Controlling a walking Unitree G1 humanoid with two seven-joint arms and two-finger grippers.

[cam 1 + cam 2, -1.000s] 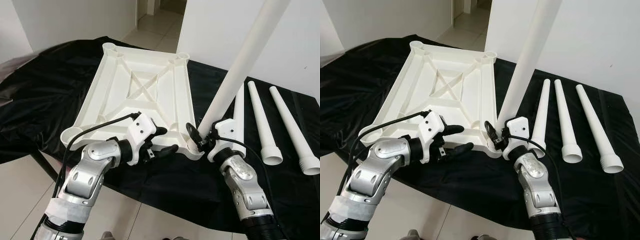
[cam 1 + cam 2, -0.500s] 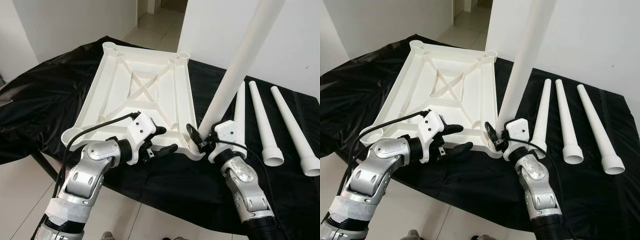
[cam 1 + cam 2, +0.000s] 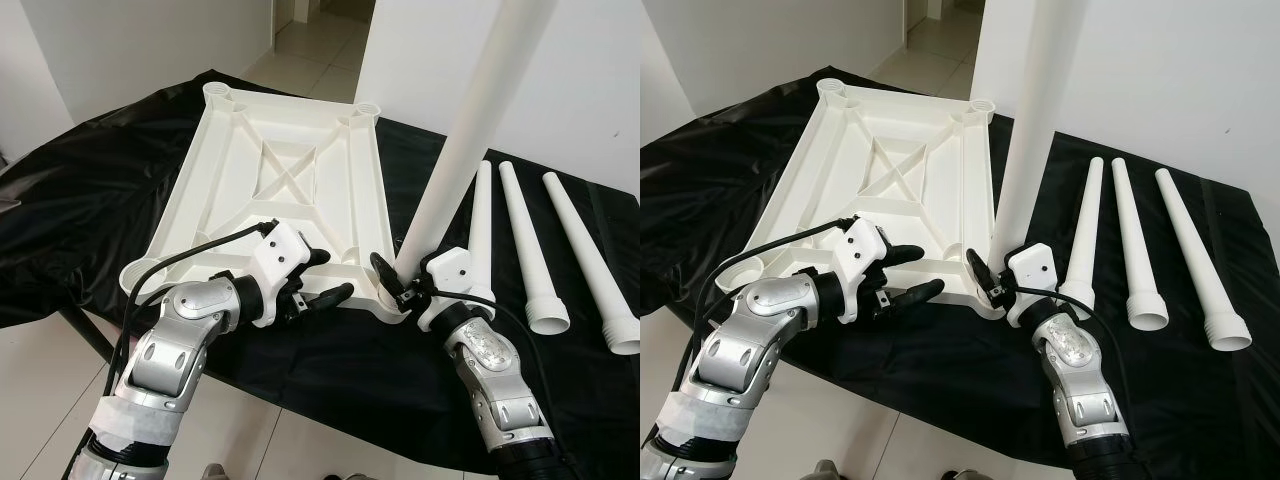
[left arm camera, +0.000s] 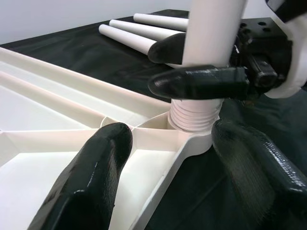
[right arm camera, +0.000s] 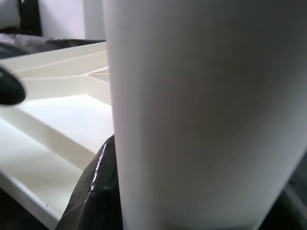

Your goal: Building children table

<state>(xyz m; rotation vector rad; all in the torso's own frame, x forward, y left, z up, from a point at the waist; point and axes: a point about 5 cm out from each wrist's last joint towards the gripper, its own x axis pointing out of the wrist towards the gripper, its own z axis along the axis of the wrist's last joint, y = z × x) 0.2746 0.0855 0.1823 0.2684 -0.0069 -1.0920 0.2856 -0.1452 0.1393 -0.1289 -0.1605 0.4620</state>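
A white plastic tabletop point(image 3: 280, 170) lies upside down on the black cloth, with a round socket at each corner. My right gripper point(image 3: 395, 280) is shut on a long white leg point(image 3: 470, 130) near its lower end. The leg stands almost upright, and its threaded end point(image 4: 194, 115) sits in the socket at the near right corner. My left gripper point(image 3: 328, 277) is open beside that corner, one finger over the tabletop's near rim and the other off the edge. In the right wrist view the leg point(image 5: 192, 110) stands close between the black fingers.
Three more white legs point(image 3: 525, 250) lie side by side on the cloth to the right of the tabletop. The black cloth point(image 3: 90, 200) hangs over the near table edge above a tiled floor. A white wall point(image 3: 590, 80) rises just behind the legs.
The held leg has tipped slightly more upright over the corner socket. My left gripper has stayed beside that corner.
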